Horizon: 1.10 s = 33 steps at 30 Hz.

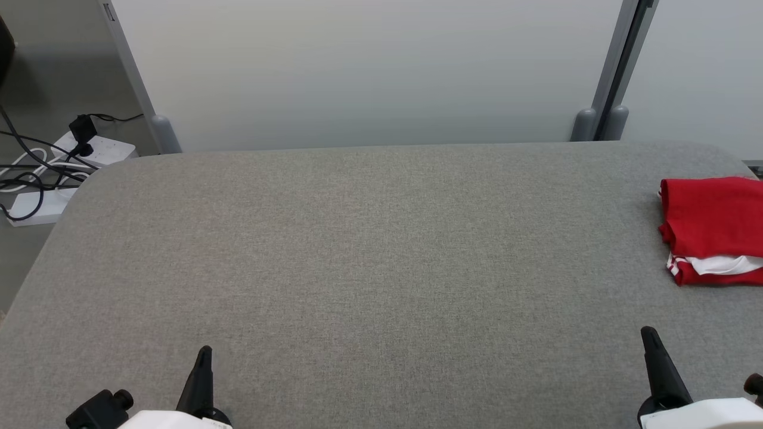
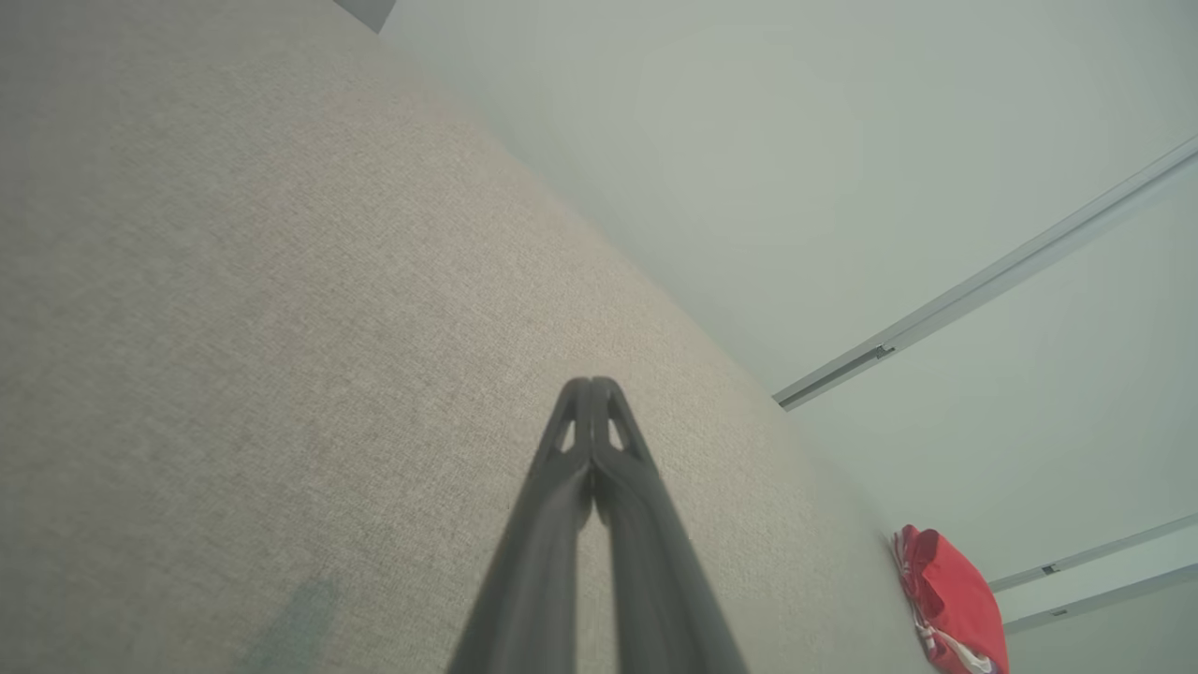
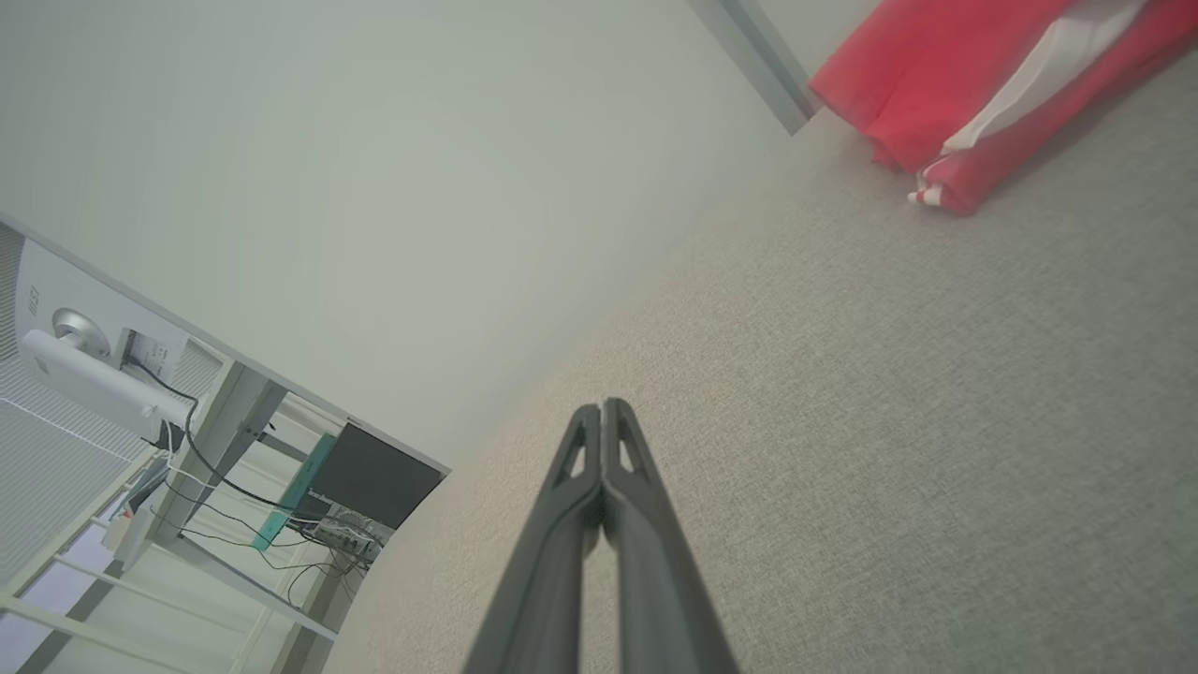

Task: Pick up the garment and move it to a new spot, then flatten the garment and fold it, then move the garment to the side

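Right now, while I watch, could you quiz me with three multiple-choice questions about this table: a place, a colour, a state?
1. Where on the table does the garment lie? A) at its right edge B) in the centre C) at the near left corner
2. What colours is the garment? A) blue and yellow B) red with white C) all black
3. How are the left gripper and right gripper? A) both open B) one holding the garment C) both shut, empty
Answers: 1 A, it lies folded by the right edge; 2 B, red cloth with white parts; 3 C, fingers pressed together, nothing between them.
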Motion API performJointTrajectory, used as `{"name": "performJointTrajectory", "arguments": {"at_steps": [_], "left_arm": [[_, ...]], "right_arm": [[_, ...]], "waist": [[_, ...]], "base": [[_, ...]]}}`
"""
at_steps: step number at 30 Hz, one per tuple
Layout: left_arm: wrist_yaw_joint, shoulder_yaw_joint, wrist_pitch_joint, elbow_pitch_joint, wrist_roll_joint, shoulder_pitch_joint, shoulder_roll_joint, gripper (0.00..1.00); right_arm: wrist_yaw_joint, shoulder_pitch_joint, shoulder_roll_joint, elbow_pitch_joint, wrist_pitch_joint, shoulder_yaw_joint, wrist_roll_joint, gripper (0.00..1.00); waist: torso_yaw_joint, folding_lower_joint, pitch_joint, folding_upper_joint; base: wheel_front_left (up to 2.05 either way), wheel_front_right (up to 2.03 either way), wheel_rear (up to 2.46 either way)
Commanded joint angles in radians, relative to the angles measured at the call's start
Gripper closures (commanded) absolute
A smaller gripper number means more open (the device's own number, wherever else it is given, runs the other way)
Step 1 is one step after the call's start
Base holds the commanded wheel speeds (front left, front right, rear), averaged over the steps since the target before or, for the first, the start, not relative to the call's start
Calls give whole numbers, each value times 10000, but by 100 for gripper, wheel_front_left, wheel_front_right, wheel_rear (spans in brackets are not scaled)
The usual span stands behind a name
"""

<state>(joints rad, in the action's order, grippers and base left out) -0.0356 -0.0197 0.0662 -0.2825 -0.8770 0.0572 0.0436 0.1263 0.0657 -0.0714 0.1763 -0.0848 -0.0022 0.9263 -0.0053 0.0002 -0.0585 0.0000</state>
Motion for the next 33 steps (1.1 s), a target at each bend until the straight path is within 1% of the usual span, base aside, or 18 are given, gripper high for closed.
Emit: {"name": "performJointTrajectory", "arguments": {"at_steps": [1, 33], "left_arm": [[-149, 251, -67, 292, -359, -632, 39, 100], [-562, 810, -958, 333, -3944, -1158, 53, 100]], "right_arm": [[29, -536, -112, -201, 111, -28, 348, 100], [37, -1146, -10, 251, 1003, -500, 3759, 100]], "waist": [[2, -1, 18, 0], [28, -1, 326, 0]], "base": [[0, 0, 0], [0, 0, 0]]}}
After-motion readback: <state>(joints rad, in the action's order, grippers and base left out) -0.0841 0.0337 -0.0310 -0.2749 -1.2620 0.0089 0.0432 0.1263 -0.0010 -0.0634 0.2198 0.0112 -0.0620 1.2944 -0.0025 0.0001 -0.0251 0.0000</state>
